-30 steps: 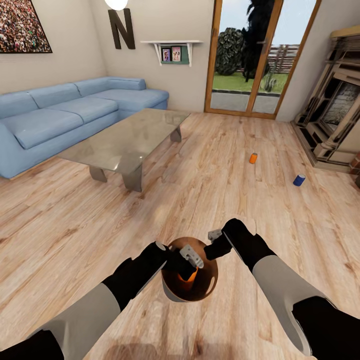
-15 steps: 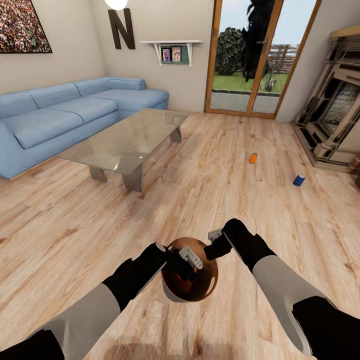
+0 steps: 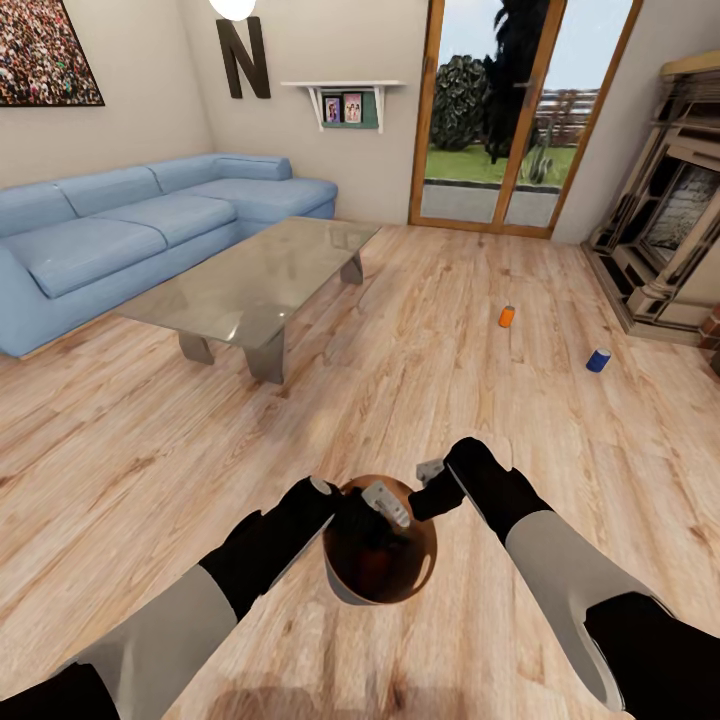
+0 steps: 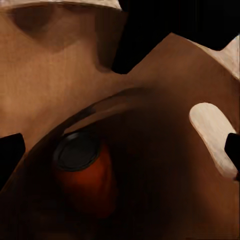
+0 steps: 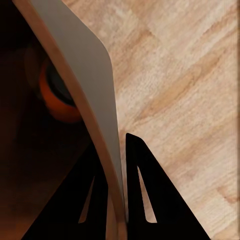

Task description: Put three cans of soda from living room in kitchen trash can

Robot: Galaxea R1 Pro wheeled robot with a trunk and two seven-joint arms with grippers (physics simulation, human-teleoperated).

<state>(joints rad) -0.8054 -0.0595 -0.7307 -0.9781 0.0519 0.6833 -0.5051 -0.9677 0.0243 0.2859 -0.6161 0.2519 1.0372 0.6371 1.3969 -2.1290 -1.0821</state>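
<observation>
Now the right gripper (image 3: 432, 478) pinches the thin pale rim of the round, glossy copper bin (image 3: 400, 585); the left gripper (image 3: 372, 505) hangs spread above it. Inside lies an orange can (image 4: 85, 172). Beyond, on wood planks: another orange can (image 3: 507, 316), blue can (image 3: 598, 360).

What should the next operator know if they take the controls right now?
Right end effector: shut on the trash can wall, one finger inside and one outside, holding it over the living room floor.
Left end effector: open above the can's mouth, nothing between its fingers.
Done: one orange soda can lies inside the trash can.
Left: the second orange can and the blue can are on the wood floor ahead to the right, near the fireplace. Pick up both, drop them in, then carry the trash can to the kitchen.
</observation>
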